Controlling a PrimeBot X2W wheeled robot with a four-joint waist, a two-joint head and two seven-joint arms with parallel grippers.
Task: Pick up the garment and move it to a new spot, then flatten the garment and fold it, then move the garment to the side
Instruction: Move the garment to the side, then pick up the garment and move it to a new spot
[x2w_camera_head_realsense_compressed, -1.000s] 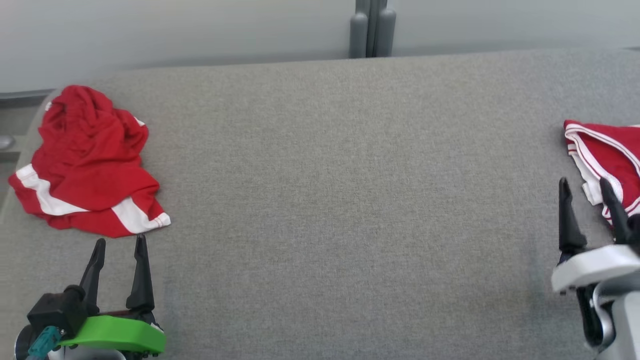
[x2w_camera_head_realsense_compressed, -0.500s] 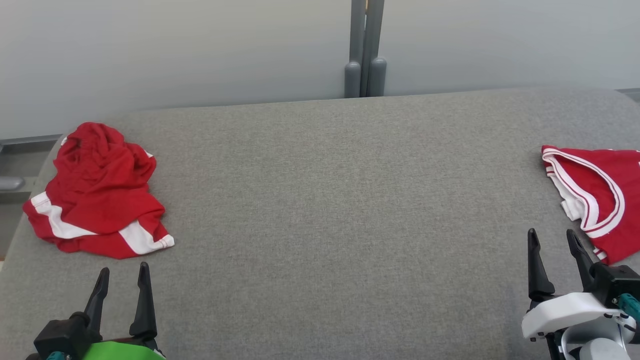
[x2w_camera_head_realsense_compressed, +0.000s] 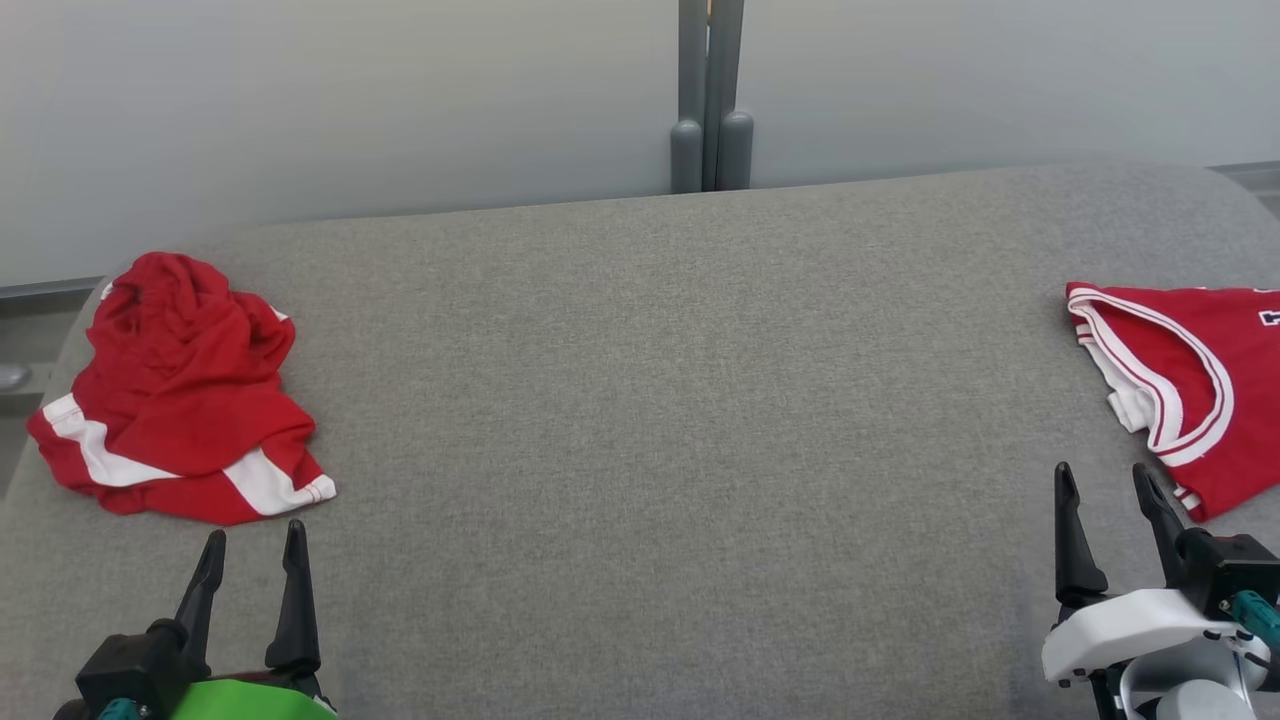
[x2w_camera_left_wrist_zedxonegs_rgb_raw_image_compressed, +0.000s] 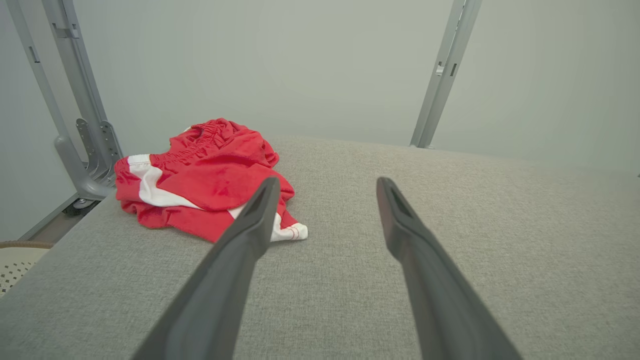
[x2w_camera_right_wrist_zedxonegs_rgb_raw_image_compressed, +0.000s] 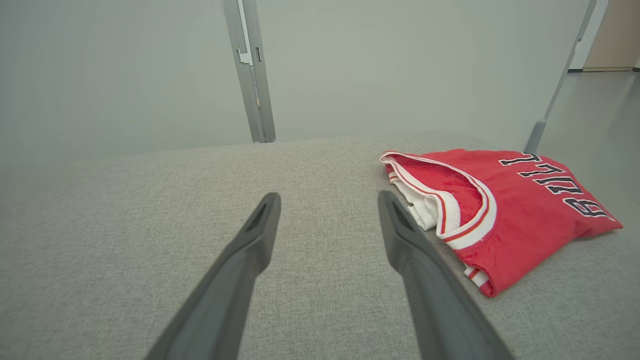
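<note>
Your left gripper (x2w_camera_head_realsense_compressed: 254, 538) sits at the lower left of the head view. Its two dark fingers are spread apart and hold nothing, with the tips just short of the crumpled red garment (x2w_camera_head_realsense_compressed: 170, 400). That garment, red with white bands, lies in a heap at the left edge of the grey cloth table (x2w_camera_head_realsense_compressed: 650, 400). Your right gripper (x2w_camera_head_realsense_compressed: 1101, 475), at the lower right, is likewise spread and empty. It is just beside a folded red jersey (x2w_camera_head_realsense_compressed: 1190, 390) with white trim and black lettering, lying flat at the frame's right edge, well apart from the heap.
</note>
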